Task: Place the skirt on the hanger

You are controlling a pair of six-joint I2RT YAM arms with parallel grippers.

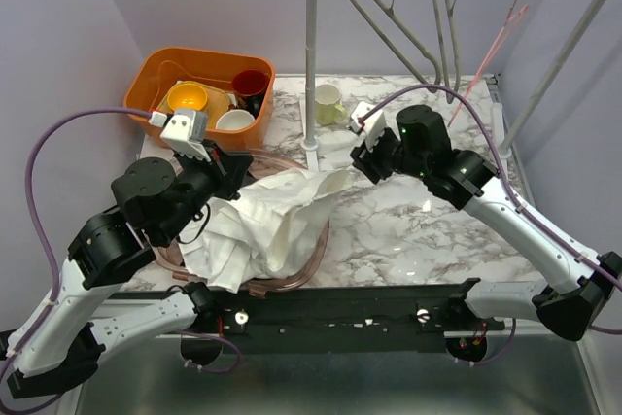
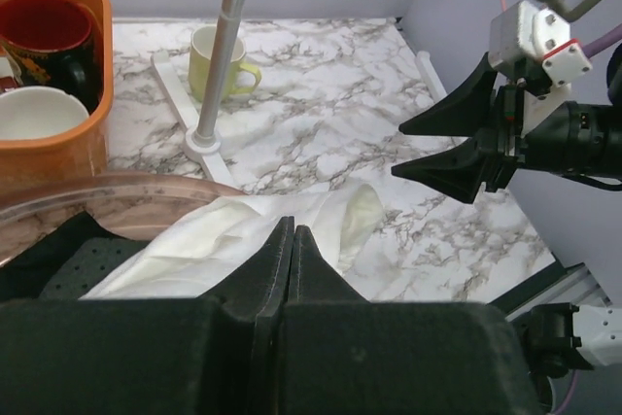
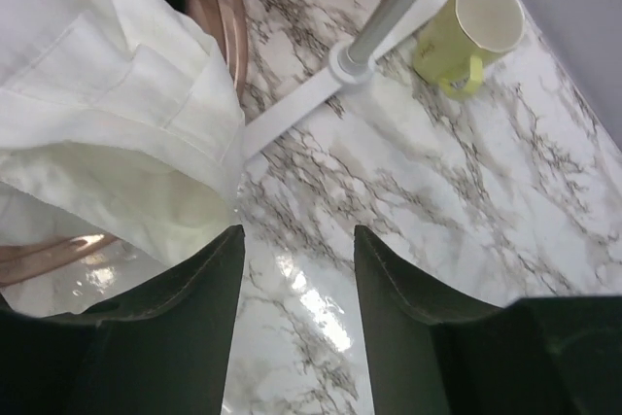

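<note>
Honestly, this looks like the grab-the-cloth stage. The white skirt [image 1: 267, 230] is lying in a crumpled heap on the marble table [image 1: 428, 230], left of centre, draped over some clear brownish curved thing [image 1: 316, 250], and I can't tell what that is. The right gripper [image 3: 297, 235] hangs well above the table, to the right of the skirt's right-hand corner, fingers spread with nothing between them. The left gripper [image 2: 293, 232] is pressed together high above the heap's back edge, with no cloth visible in the pinch. The grey hangers [image 1: 400, 31] are up on the rack [image 1: 311, 55], well apart from the skirt. Next, I'd guess, the right one has to drop onto that corner and pinch a proper fold.
</note>
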